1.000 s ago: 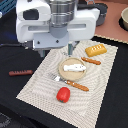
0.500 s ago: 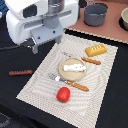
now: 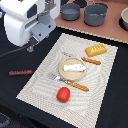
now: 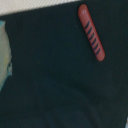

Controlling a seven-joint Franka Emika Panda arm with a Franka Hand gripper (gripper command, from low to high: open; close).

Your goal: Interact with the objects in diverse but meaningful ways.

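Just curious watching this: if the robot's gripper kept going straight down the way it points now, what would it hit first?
Probably the bare dark tabletop, with the sausage stick lying off to one side. The gripper's fingers are not visible, so the exact line is uncertain.

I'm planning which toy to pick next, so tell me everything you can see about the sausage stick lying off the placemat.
The sausage stick is a slim, reddish-brown rod with rounded ends, looking like smooth plastic. The wrist view shows a row of short dark grill marks along one side. It lies flat on the black tabletop, on the exterior view's left, apart from the woven placemat. Nothing touches it, and the arm is above it without contact.
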